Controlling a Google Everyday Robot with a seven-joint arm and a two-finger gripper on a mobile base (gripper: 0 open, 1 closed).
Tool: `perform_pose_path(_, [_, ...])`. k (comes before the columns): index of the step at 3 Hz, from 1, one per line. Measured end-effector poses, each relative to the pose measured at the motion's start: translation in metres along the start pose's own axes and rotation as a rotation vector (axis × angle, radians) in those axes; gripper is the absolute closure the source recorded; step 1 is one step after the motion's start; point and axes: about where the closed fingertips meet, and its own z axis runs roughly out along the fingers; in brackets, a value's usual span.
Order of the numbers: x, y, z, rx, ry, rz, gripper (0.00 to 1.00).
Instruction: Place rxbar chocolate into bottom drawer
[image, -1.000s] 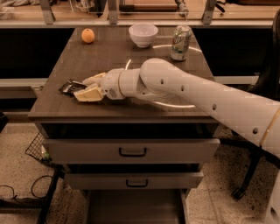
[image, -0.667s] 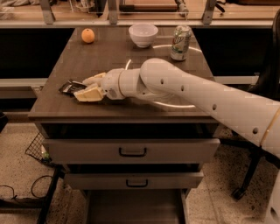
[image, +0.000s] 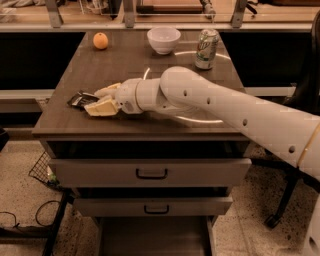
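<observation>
— Dark wooden cabinet top (image: 165, 70): what sits by its left edge?
— The gripper (image: 102, 100), low over the wood. The rxbar chocolate (image: 80, 99) lies flat at its tip, nearer that edge. Whether it is clamped, I cannot tell.
— Open room?
— Orange (image: 100, 40), bowl (image: 163, 39) and can (image: 206, 48) stand well behind it. The bottom drawer (image: 150, 235) is pulled out far below.

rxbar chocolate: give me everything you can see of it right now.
The rxbar chocolate is a small flat bar in a dark, shiny wrapper with pale markings. It lies flat on the wooden cabinet top, towards the left edge as the camera sees it. Only its left part shows, because the gripper covers its right end. It is not yet in the open bottom drawer.
</observation>
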Motion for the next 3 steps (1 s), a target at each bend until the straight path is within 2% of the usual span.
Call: perform_pose_path(3, [-0.0001,0.0000,0.0000,0.000,0.000,0.000,1.00])
